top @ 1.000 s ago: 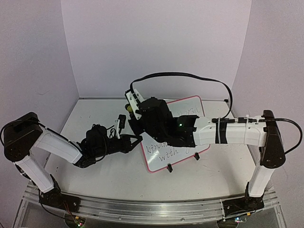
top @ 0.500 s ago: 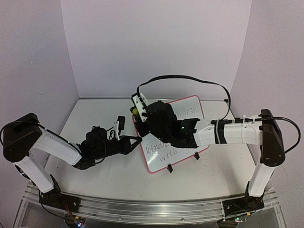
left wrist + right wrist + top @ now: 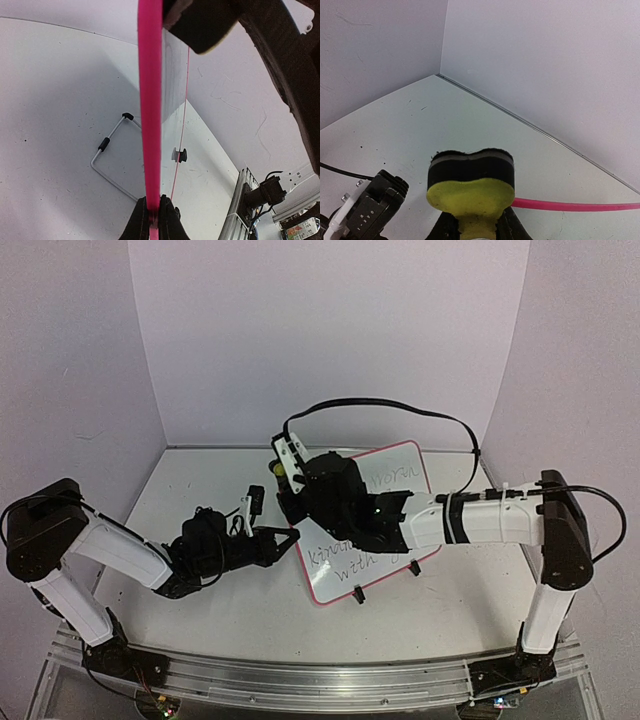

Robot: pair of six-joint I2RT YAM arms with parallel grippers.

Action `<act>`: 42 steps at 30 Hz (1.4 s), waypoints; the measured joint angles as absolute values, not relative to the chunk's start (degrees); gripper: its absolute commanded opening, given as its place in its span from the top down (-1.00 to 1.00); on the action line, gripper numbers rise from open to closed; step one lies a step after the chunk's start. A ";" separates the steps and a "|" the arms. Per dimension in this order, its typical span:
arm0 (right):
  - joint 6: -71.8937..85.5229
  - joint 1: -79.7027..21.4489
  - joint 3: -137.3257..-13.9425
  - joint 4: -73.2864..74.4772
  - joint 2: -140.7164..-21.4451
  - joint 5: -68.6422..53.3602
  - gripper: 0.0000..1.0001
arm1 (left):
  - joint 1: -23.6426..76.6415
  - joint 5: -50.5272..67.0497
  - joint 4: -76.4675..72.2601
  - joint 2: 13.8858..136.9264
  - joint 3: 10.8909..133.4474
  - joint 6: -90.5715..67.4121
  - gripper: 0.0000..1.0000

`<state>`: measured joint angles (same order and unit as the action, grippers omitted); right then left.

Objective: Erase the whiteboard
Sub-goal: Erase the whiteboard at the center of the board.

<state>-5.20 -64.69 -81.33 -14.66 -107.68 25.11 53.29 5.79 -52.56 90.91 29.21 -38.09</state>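
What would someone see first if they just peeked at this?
Probably the pink-framed whiteboard in the middle of the table, propped up with dark handwriting on it. The left gripper pinches its pink edge. The right gripper holds a yellow-and-black block near the board's far left corner.

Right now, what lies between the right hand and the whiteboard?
A yellow-black block pinched in the right hand; the whiteboard frame shows beyond it in the right wrist view.
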 measured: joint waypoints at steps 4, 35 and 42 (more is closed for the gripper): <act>-4.12 -64.69 -79.75 -15.87 -107.41 25.22 1.00 | 53.32 5.61 -52.53 90.91 29.21 -38.06 1.00; -2.10 -65.01 -80.51 -14.99 -107.42 26.94 1.00 | 54.31 3.88 -52.60 90.91 29.21 -37.78 1.00; 2.03 -65.23 -74.87 -16.99 -105.84 26.49 1.00 | 54.44 3.14 -52.36 90.91 29.19 -37.80 1.00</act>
<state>2.03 -65.23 -74.87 -16.99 -105.84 26.49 54.44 3.14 -52.36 90.91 29.19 -37.80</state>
